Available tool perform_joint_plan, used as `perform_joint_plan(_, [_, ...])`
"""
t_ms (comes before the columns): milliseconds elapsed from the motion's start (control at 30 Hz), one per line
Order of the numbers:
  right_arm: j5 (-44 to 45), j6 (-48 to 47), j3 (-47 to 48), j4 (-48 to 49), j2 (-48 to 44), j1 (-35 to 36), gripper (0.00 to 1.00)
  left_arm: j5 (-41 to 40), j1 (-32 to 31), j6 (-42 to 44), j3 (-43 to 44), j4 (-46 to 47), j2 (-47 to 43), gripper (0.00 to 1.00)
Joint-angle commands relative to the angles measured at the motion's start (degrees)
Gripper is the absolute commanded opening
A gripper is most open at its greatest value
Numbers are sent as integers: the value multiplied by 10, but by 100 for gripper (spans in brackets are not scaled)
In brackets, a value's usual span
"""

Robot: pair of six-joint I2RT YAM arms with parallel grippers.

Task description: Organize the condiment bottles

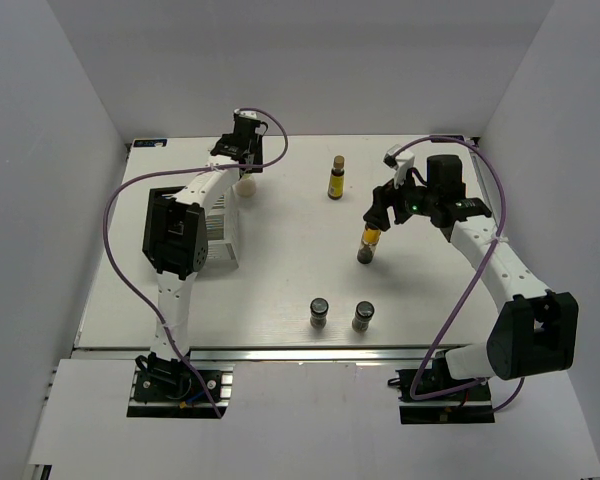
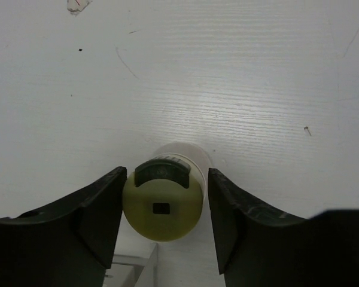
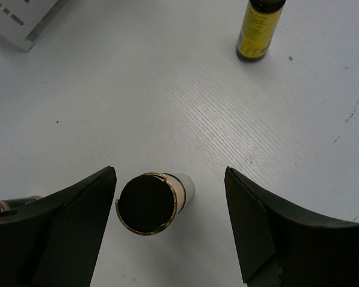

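Nearest of all, one dark black-capped bottle (image 1: 319, 313) stands beside its twin (image 1: 362, 316). Farther in, the amber bottle (image 3: 148, 202) stands upright inside the widely spread right gripper (image 3: 170, 179), touching neither finger; beyond, print on the yellow-labelled bottle (image 3: 260, 30) is too small to read. Farthest, the left gripper (image 2: 166, 176) closely flanks the yellow-green cap of a cream bottle (image 2: 161, 206), jaws parted.

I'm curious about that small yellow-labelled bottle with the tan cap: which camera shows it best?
The top external view: the small yellow-labelled bottle with the tan cap stands whole there, cap included. The right wrist view shows its label larger, but the cap is cut off by the picture's edge. The left wrist view misses it.
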Motion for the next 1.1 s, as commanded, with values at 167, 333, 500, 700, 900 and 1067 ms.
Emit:
perform_joint_plan(167, [11, 0, 1, 19, -8, 2, 78, -23, -1, -4, 0, 12, -25, 45])
perform_joint_plan(333, [9, 0, 1, 19, -13, 2, 74, -19, -2, -16, -2, 13, -60, 14])
perform_joint_plan(500, [6, 0, 0, 25, -21, 2, 37, 2, -1, -23, 40, 19, -117, 0])
perform_joint_plan(700, [0, 3, -3, 30, -22, 2, 6, 19, 14, -48, 74, -31, -177, 0])
perform_joint_plan(900, [-1, 10, -4, 37, -25, 2, 3, 20, 52, -107, 21, -117, -272, 0])
perform_joint_plan(1067, [-4, 12, 2, 38, -17, 2, 0, -47, 73, -112, -98, -143, -369, 0])
